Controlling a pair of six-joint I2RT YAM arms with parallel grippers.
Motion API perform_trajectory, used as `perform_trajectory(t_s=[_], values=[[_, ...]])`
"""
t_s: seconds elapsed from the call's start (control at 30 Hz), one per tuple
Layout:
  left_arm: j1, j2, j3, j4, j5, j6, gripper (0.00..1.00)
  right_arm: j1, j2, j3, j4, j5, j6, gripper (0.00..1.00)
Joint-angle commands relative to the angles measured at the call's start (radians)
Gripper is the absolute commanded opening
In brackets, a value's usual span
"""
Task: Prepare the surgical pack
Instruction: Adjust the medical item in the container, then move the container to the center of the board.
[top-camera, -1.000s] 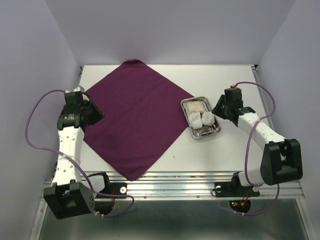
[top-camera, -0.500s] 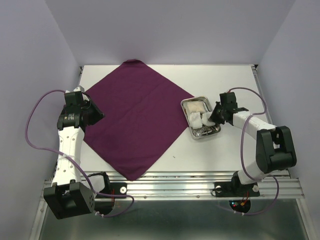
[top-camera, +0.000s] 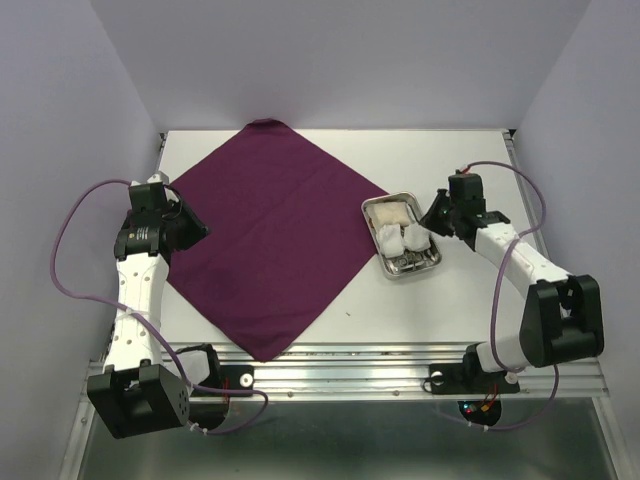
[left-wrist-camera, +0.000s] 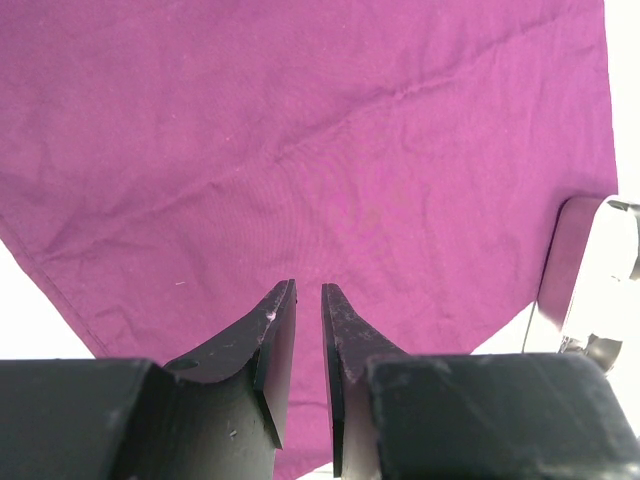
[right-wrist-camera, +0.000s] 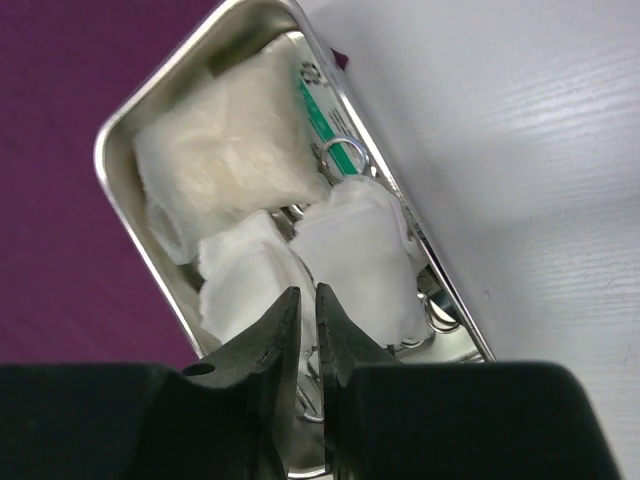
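The steel tray (top-camera: 401, 238) sits on the counter (top-camera: 470, 290) just off the purple cloth's (top-camera: 270, 230) right corner, long axis running away from the bases, directly under the right hand (right-wrist-camera: 308, 320), whose fingers look nearly pressed together, seemingly pinching nothing.

Table (top-camera: 300, 335): bare strip along near edge and right of tray (top-camera: 402, 237), passable | Cloth (top-camera: 268, 235): flat, nothing on it, open from above | Tray: crowded with gauze pads (right-wrist-camera: 300, 250) over instruments (right-wrist-camera: 440, 305), little room inside | Right gripper (right-wrist-camera: 308, 325): just above tray, blocks its right side | Left gripper (left-wrist-camera: 309, 330): over cloth's left corner.
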Motion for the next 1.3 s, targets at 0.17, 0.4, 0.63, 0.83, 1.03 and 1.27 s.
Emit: perform_trajectory(t_s=[0.17,0.4,0.63,0.83,1.03,1.27], values=[[-0.004,-0.025,-0.009,0.029,0.026,0.001,0.28,0.027,-0.075,0.097,-0.027,-0.035,-0.043,0.17],[-0.009,-0.019,-0.009,0.033,0.029,-0.003,0.28,0.228,0.003,0.196,-0.073,0.111,-0.141,0.29],[-0.009,-0.015,-0.006,0.030,0.018,-0.002,0.28,0.391,0.153,0.298,-0.127,0.214,-0.224,0.43],[-0.009,-0.013,-0.003,0.029,0.012,0.004,0.28,0.435,0.226,0.307,-0.135,0.330,-0.210,0.44],[-0.010,-0.007,-0.009,0.032,0.012,0.006,0.28,0.466,0.276,0.310,-0.147,0.353,-0.218,0.42],[-0.009,-0.010,-0.014,0.033,0.007,0.008,0.28,0.475,0.308,0.310,-0.130,0.326,-0.219,0.34]])
